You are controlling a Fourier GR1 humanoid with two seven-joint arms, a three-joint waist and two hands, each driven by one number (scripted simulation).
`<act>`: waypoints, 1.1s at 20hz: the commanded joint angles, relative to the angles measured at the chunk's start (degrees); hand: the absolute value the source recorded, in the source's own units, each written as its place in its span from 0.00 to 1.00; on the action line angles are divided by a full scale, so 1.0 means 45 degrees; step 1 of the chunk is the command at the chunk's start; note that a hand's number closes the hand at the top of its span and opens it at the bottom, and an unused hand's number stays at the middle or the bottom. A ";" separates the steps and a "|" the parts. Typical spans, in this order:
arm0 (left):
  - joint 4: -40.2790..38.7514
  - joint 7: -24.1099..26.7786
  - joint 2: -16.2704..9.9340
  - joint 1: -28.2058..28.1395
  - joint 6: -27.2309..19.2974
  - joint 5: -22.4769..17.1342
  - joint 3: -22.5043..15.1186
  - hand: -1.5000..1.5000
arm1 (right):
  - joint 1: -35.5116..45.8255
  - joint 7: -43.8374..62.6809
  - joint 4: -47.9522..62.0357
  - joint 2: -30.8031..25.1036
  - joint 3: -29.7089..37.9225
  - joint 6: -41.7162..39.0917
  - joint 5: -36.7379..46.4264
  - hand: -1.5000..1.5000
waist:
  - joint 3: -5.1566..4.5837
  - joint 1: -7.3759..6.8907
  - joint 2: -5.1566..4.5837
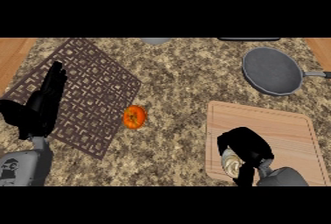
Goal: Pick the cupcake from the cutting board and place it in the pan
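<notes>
1. Near the lower right of the head view, the right hand sits over the near-left part of the cutting board, its fingers curled round the cupcake, of which only a pale patch shows below the palm.
2. From this grasp the pan lies straight ahead and slightly to the right, beyond the board's far edge and apart from it; its handle points right, off toward the view's edge.
3. Bare board and counter separate hand and pan, so the carry path looks unobstructed.
4. At far left, the left hand rests with straight fingers over the brown mat, far from the pan; an orange fruit lies just beside the mat's edge, clear of the route.
</notes>
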State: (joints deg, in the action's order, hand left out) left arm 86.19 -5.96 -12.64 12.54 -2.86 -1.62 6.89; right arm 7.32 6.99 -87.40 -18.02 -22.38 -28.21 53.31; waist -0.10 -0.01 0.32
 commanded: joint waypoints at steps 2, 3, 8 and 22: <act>-0.0355 0.0267 0.0034 0.0057 0.0134 -0.0067 0.0124 0.50 | -0.1199 0.1525 -0.3145 0.1079 -0.1858 -0.0692 0.0728 1.00 | 0.0012 0.0128 -0.0030; 0.0032 -0.0074 0.0288 0.0013 -0.0019 0.0105 -0.0219 0.50 | -0.0830 0.1798 -0.2114 0.1971 -0.1972 0.0385 0.1184 1.00 | 0.0020 0.0037 -0.0048; -0.0086 0.0485 0.0689 -0.0401 -0.0351 0.0556 -0.0570 0.50 | -0.0703 0.1403 -0.4519 0.1466 -0.1242 0.2785 0.1978 1.00 | 0.0027 0.0143 0.0001; -0.0639 0.0544 -0.0047 0.0126 0.0518 -0.0072 0.0181 0.50 | 0.0925 0.1206 -0.5641 0.2421 0.4162 0.3168 -0.1937 1.00 | 0.0026 -0.0039 -0.0113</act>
State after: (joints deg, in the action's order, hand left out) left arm 84.97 -4.75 -11.52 12.71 -2.43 -1.06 6.71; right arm 7.97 13.77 -116.25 -9.31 -10.73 -15.59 50.83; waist 0.01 0.03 0.01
